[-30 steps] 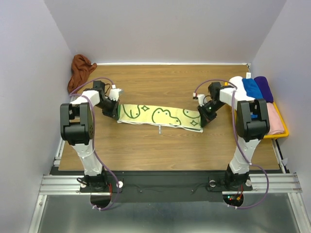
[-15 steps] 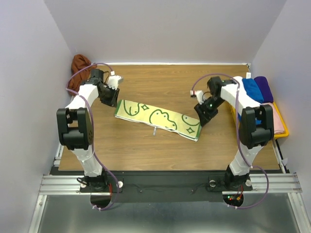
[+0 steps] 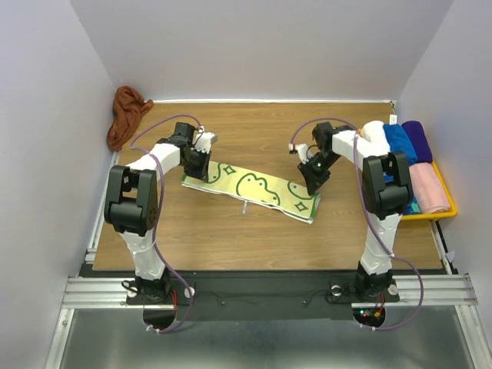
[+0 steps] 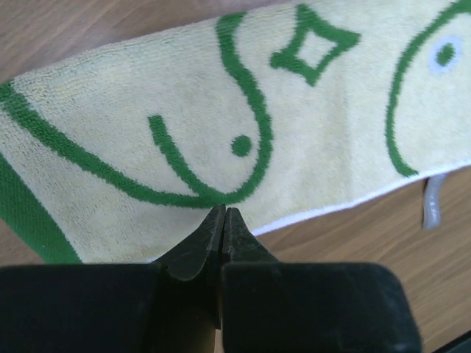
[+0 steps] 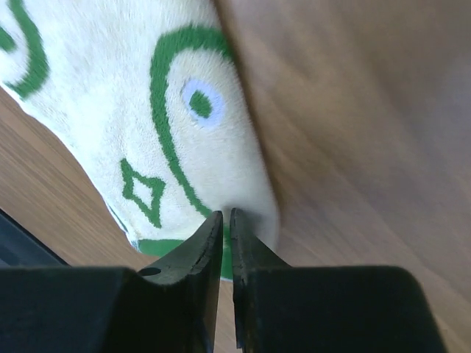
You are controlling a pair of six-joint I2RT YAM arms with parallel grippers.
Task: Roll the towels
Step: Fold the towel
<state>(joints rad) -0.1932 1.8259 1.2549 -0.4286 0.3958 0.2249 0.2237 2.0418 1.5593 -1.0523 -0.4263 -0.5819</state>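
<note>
Right claw still at towel edge

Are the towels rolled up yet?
Not yet. The yellow-and-green towel is laid out flat in a long strip, unrolled. The left pincer and right pincer are at its two ends. The rust-brown towel sits crumpled in the far left corner, untouched. Both rolls are left.

overhead wide; both wrists close above towel
</note>
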